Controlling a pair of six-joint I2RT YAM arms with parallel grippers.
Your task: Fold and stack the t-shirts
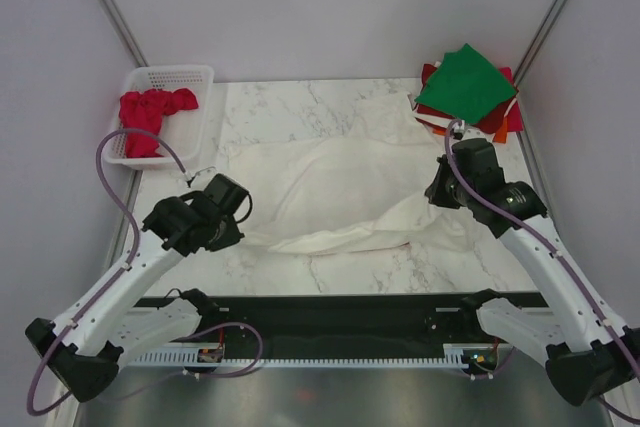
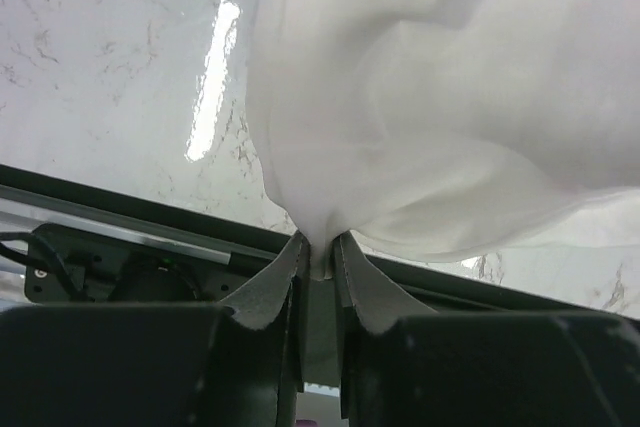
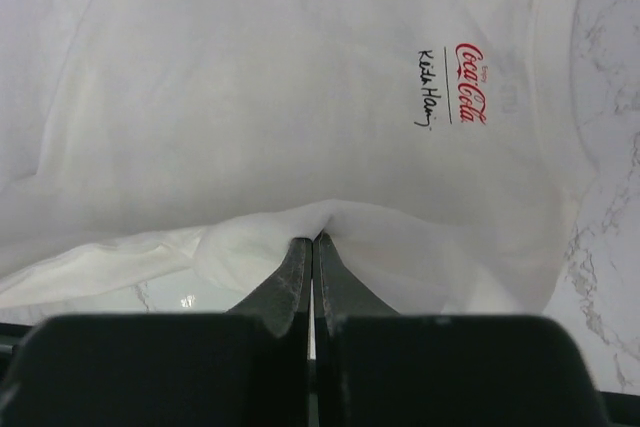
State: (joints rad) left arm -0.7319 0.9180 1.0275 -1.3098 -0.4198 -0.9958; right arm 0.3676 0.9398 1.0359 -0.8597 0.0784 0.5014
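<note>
The large cream-white t-shirt lies spread mostly flat across the middle of the marble table. Its red Coca-Cola logo shows in the right wrist view. My left gripper is shut on the shirt's left edge, with cloth pinched between the fingers. My right gripper is shut on the shirt's right edge. A red t-shirt lies bunched in the white basket at the back left. A green t-shirt tops a stack with dark-red, orange and white ones at the back right.
The white lattice basket stands at the table's back left corner. The stack of folded shirts sits at the back right corner. A black rail runs along the near table edge. Grey walls and metal posts enclose the table.
</note>
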